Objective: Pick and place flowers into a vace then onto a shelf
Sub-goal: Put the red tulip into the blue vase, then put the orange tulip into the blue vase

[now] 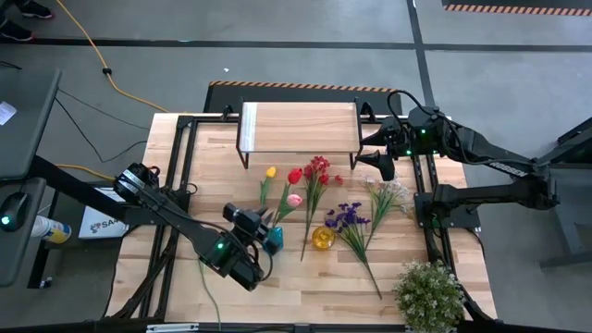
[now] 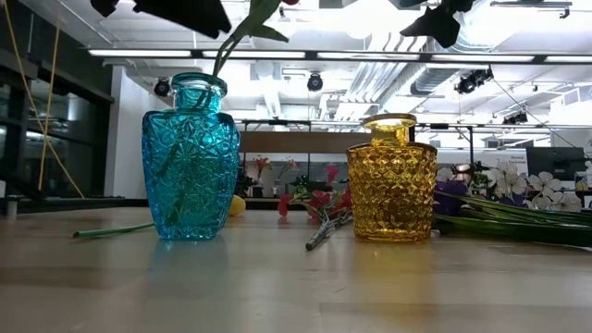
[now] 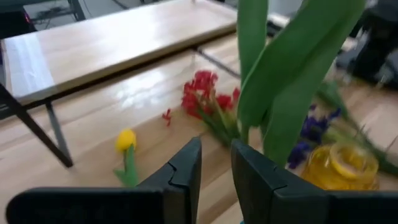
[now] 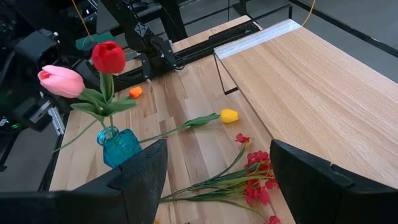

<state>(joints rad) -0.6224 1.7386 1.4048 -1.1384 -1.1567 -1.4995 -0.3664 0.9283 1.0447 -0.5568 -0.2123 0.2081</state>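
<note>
- Dark left gripper [image 1: 265,231] [image 3: 216,149]: hangs just left of the blue vase [image 1: 275,240] [image 2: 190,162] and above its mouth. Green leaves rise right in front of it. It is not clamped on a stem but free of it.
- Blue vase: cut glass, upright on the table [image 1: 277,287], the reference point for all items below.
- Red tulip [image 4: 108,57] and pink tulip [image 4: 61,81]: stand in the blue vase, stems down through its neck, heads leaning toward the shelf.
- Yellow tulip [image 1: 270,172] [image 4: 229,115]: lies flat on the table between the blue vase and the shelf.
- Shelf [image 1: 298,128]: light wood top on thin black legs, well beyond the blue vase at the far edge of the table; nothing stands on it.
- Red spray [image 1: 319,167]: lies flat, right of the blue vase, with its blooms near the shelf.
- Yellow vase [image 1: 322,238] [image 2: 392,180]: amber glass, upright, near the right side of the blue vase.
- Purple spray [image 1: 346,218]: lies flat, beyond the yellow vase as seen from the blue vase.
- White spray [image 1: 393,194]: lies flat, farther right again.
- Right gripper [image 1: 375,165] [image 4: 217,155]: well apart from the blue vase, by the shelf's right end; jaws spread wide and empty.
</note>
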